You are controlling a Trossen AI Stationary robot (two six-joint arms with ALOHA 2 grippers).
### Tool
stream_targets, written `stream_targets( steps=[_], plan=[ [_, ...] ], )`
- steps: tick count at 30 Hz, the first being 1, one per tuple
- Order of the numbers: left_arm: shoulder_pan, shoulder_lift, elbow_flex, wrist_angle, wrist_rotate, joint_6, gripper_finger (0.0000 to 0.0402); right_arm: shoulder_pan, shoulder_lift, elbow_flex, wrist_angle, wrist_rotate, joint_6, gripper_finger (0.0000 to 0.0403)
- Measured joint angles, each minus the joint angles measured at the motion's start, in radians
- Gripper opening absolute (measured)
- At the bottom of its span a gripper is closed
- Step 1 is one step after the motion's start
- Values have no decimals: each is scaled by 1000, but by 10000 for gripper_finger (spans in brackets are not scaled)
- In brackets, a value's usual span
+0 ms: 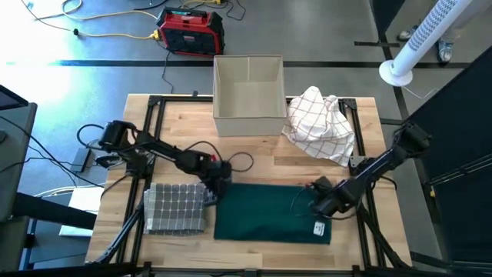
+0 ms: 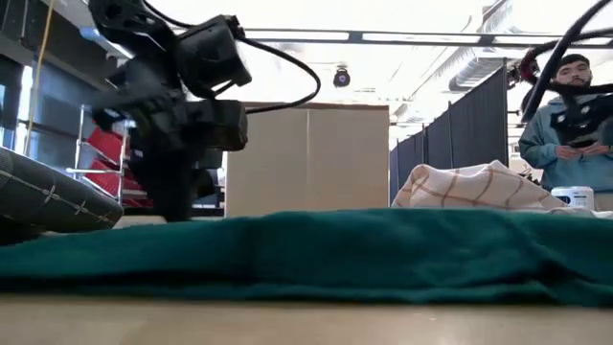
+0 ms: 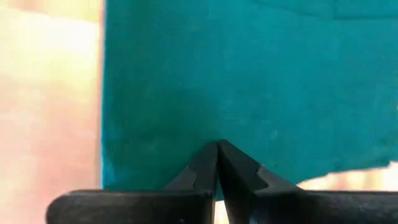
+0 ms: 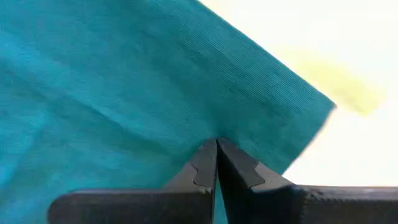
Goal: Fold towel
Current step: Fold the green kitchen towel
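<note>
At the left of the wooden surface (image 1: 254,165) lay a folded grey checked cloth (image 1: 176,206), just beside the left edge of the dark green towel (image 1: 265,214), which was spread flat along the near side of the surface. My left jaws (image 1: 215,183) were down at the towel's far left corner, pressed tight together, and in the left wrist view my fingertips (image 3: 217,152) met on the green fabric, pinching it. Behind the towel, toward the far edge, stood an open cardboard box (image 1: 247,94), and to its right sat a crumpled white cloth with a thin check (image 1: 321,123). My right jaws (image 1: 319,201) were at the towel's right edge, likewise clenched, with the fingertips (image 4: 216,149) closed on the cloth near its corner. A small white tag (image 1: 320,228) lay at the towel's near right corner. Beyond the surface, in the low view, a person (image 2: 571,125) stood at the right.
</note>
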Motion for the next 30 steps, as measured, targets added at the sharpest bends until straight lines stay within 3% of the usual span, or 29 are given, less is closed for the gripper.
stream_targets(
  steps=[8,16,23,30],
  plan=[
    [129,-83,0,-45,-114,-49,2,-93,-59,12,-116,4,-7,0],
    [178,-300,1,-120,-99,-6,2,-101,-155,189,-342,38,66,0],
    [136,-460,1,-240,63,112,3,-84,-127,384,-449,24,245,0],
    [34,-462,1,-258,1,143,8,-33,-87,407,-439,11,430,16]
  ],
)
